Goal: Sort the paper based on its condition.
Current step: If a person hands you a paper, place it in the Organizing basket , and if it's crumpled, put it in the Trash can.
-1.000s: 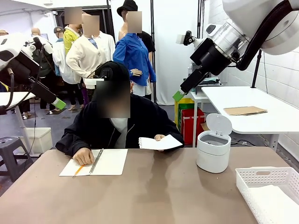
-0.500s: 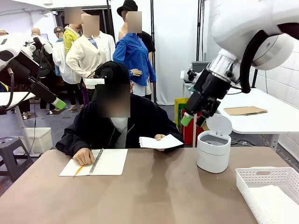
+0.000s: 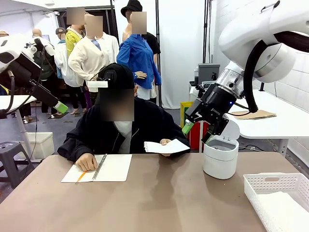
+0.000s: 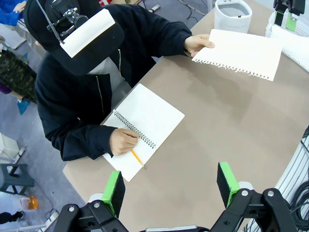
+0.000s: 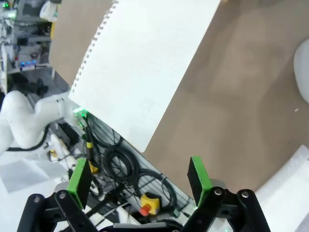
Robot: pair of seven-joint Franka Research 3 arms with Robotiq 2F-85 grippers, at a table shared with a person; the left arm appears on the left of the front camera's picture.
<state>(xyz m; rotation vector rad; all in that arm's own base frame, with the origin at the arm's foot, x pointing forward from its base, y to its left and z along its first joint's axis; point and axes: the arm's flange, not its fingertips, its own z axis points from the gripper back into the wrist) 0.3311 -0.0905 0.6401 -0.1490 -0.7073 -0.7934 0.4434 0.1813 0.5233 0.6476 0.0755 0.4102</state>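
We see R gripper (image 3: pixel 194 129) jaws fully apart, nothing held, near white bin (image 3: pixel 220 162), L gripper (image 4: pixel 170 180) likewise spread, empty, paper sheet (image 3: pixel 166 148) w/ ragged edge held in person's hand (image 4: pixel 197 44) over table (image 3: pixel 159 203), near open notebook (image 3: pixel 113 167).

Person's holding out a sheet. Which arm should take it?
Right, likely. The right gripper is open and hangs close to the sheet, by the bin. The left gripper, also open, is high at the left, farther off, on the notebook side.
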